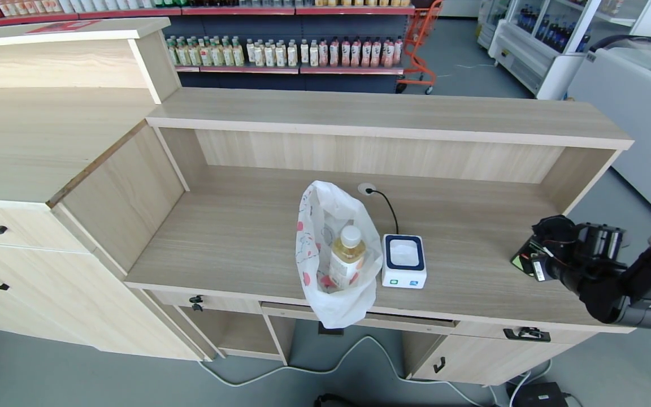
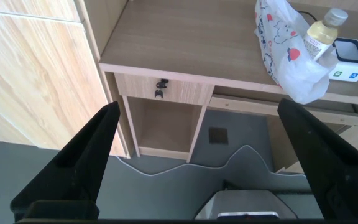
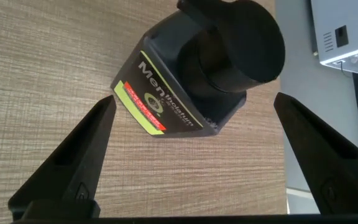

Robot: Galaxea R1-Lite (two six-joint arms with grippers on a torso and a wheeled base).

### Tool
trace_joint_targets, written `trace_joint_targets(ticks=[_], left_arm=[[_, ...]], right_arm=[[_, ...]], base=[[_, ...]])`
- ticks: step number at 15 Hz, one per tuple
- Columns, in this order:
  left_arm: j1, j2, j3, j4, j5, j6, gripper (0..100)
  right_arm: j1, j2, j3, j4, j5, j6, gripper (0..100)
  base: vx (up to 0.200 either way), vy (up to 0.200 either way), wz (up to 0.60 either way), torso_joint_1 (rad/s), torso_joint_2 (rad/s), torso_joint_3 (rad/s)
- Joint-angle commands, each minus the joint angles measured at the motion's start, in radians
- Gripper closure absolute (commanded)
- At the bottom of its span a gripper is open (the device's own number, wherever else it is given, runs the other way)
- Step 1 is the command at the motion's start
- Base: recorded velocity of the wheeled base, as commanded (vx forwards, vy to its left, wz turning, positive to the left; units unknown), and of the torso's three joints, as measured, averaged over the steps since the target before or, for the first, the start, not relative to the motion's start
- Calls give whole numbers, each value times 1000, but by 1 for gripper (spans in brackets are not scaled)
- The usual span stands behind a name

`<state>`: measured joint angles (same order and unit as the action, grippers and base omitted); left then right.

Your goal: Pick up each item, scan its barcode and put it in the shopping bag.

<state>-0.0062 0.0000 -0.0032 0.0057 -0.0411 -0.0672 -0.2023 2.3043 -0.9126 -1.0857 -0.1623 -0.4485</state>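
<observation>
Head view: shopping bag (image 1: 325, 294) open on counter (image 1: 235, 237) just beside scanner (image 1: 403, 261), bottle (image 1: 348, 257) already inside; left wrist view: left gripper (image 2: 199, 104), jaws spread and empty, clear of counter front; right wrist view: right gripper (image 3: 194, 102), jaws wide astride dark capped pack (image 3: 160, 93) standing on counter, seemingly poised to take it.

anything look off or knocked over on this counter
One thing. The white plastic shopping bag sags over the front edge of the wooden counter, with the yellow drink bottle leaning inside. The black container with a round cap stands upright near the counter's right end.
</observation>
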Motion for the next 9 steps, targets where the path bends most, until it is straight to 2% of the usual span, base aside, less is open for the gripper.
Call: trace_joint_targets(ticks=[1, 4, 9], left_arm=[[0, 0, 0, 0, 0, 0, 0], [0, 0, 0, 0, 0, 0, 0], [0, 0, 0, 0, 0, 0, 0]], right_arm=[[1, 21, -19, 1, 4, 4, 0], [3, 50, -86, 4, 14, 4, 0], [11, 86, -112, 9, 20, 4, 0]], base=[[0, 0, 0, 0, 0, 0], [0, 0, 0, 0, 0, 0], [0, 0, 0, 0, 0, 0]])
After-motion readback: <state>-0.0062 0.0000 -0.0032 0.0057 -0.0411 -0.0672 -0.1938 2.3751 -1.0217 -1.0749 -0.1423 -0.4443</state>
